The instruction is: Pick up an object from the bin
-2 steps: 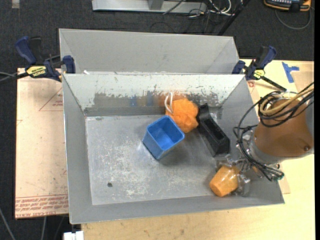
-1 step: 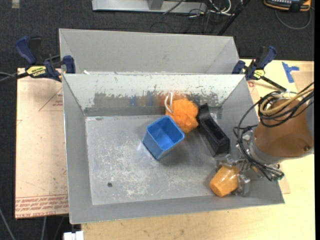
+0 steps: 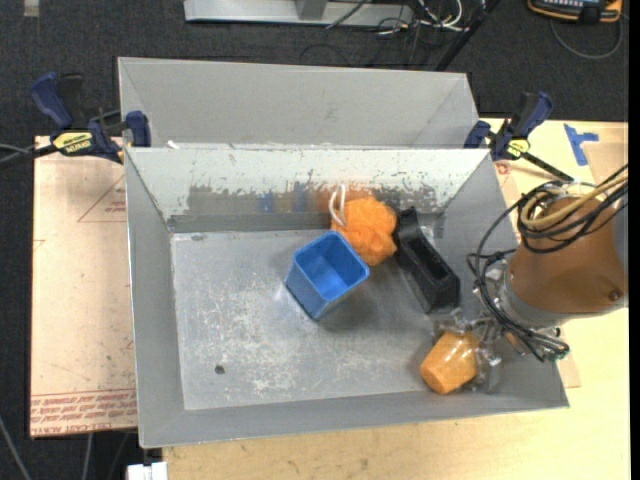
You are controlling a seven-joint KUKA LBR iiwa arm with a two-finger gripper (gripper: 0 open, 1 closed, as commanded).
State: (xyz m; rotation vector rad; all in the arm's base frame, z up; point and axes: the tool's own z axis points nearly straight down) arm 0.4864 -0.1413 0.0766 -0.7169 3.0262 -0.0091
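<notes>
My gripper (image 3: pixel 484 346) is low in the bin's front right corner, mostly hidden under the arm's orange cover. Right against its left side lies a small amber-orange rounded thing (image 3: pixel 446 365), like a little bottle or block, on the bin floor near the front wall. A black oblong box (image 3: pixel 427 266) lies just behind the gripper, angled toward the back wall.
An orange mesh bath pouf (image 3: pixel 366 226) with a white cord rests at the back wall's middle. A blue square cup (image 3: pixel 326 274) lies tipped in front of it. The arm's cover and cables hang over the right wall.
</notes>
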